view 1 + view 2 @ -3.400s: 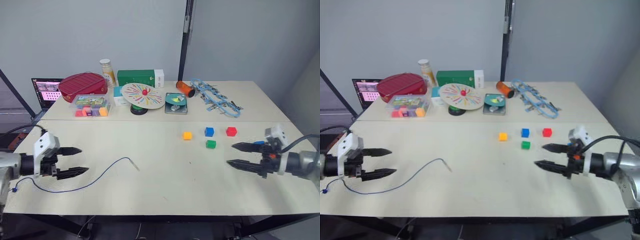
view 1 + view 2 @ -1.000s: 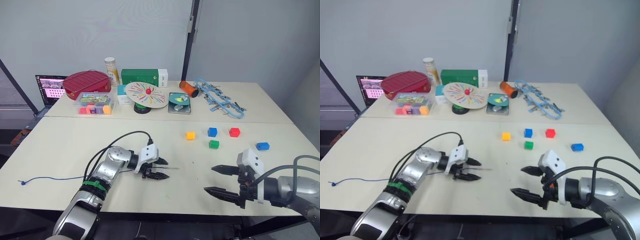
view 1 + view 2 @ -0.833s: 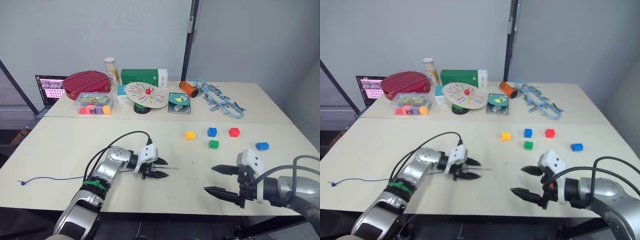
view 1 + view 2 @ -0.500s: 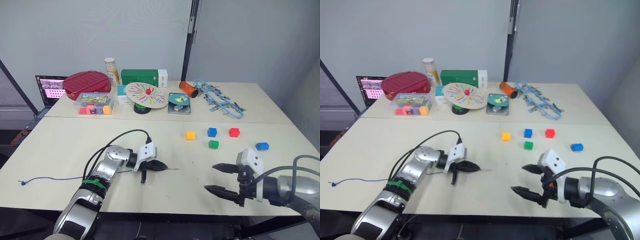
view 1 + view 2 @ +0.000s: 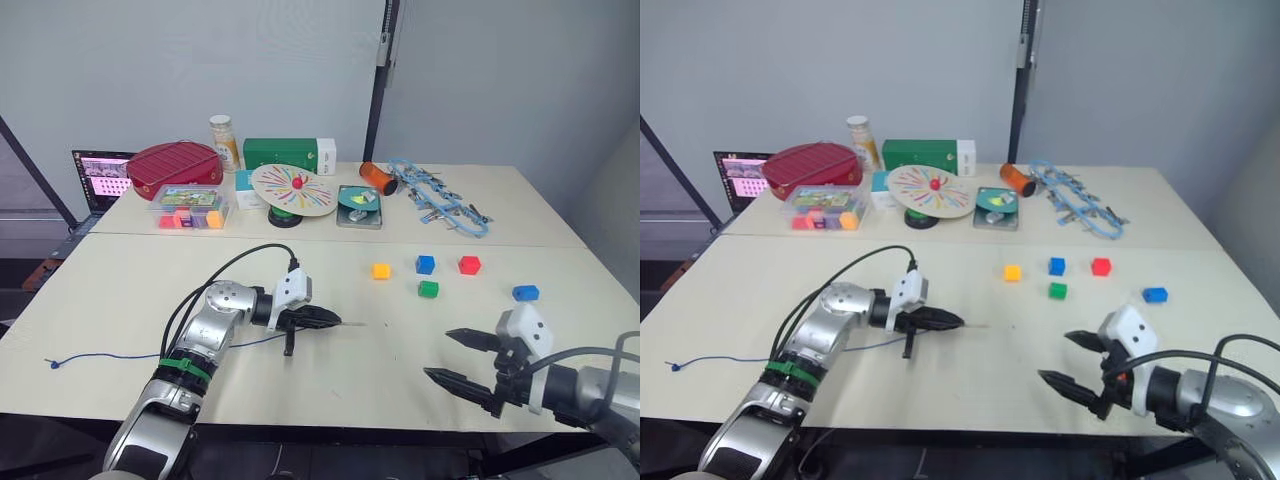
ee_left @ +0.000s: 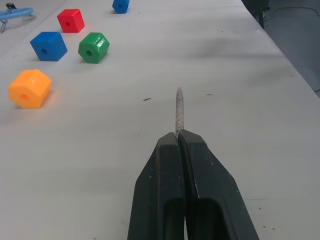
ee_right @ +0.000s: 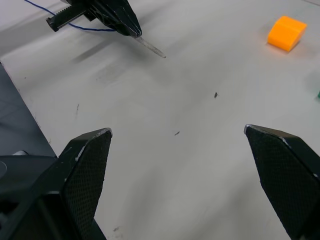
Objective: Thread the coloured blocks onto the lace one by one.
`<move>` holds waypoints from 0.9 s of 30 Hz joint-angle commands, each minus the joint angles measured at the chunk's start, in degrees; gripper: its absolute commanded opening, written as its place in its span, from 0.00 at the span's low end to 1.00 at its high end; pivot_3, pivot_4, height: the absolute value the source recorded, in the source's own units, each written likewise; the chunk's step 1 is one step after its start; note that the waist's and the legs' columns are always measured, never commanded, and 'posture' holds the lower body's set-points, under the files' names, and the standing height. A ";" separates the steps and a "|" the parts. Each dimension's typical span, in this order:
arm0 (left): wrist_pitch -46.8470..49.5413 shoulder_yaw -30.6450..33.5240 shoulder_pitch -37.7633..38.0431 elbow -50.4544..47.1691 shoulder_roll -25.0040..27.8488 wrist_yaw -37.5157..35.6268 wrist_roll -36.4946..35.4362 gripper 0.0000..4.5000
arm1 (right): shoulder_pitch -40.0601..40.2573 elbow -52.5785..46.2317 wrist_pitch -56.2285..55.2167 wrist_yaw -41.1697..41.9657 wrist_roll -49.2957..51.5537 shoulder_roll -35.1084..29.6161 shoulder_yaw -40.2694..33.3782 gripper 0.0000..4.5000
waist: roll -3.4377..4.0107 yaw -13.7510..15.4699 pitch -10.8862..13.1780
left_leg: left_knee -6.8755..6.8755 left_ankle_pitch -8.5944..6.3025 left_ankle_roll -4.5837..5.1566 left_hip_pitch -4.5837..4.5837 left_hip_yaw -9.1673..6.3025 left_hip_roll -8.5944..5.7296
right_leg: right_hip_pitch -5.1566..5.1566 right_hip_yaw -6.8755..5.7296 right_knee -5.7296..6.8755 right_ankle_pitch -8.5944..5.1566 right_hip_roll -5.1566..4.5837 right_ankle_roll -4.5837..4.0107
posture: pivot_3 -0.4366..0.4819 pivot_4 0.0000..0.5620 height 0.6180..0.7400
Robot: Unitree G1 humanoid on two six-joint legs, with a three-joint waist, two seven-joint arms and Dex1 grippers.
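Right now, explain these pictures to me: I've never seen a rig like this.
This is a two-armed robot at a table. Two pictures come from cameras on its head, looking down over its arms; two from cameras on its wrists, looking along the fingers. The left gripper is shut on the lace, whose pale tip sticks out in front. The right gripper is open and holds nothing. Five blocks lie loose: orange, two blue, red and green. None is threaded yet. Toys and boxes stand at the far edge.
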 commanded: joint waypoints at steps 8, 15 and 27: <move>0.62 -3.56 2.73 -1.94 -2.14 3.93 2.56 0.01 | 0.15 -1.70 -2.53 0.10 0.70 0.22 -1.73 1.00 | 0.00 0.16 0.00 | 0.00 0.00 0.00 0.00 -0.01 0.00 | 0.02 0.00 -0.02 0.00 0.00 0.00 | 0.48 0.27 1.00; 2.23 -1.52 1.91 -5.18 -1.44 3.76 -0.21 0.01 | 1.38 -0.60 -3.54 -2.16 2.63 3.83 -5.08 1.00 | 0.00 0.23 0.00 | 0.00 0.00 0.00 0.00 -0.01 0.01 | 0.01 0.01 -0.03 0.00 0.00 0.00 | 0.48 0.27 1.00; 8.52 -0.61 1.22 -10.15 -1.49 0.21 -6.44 0.01 | 10.15 0.28 -7.51 -8.87 5.55 16.30 -11.89 1.00 | 0.18 0.33 -0.09 | -0.10 0.02 -0.03 0.12 0.00 0.03 | 0.06 0.08 -0.02 -0.01 0.07 -0.01 | 0.48 0.27 1.00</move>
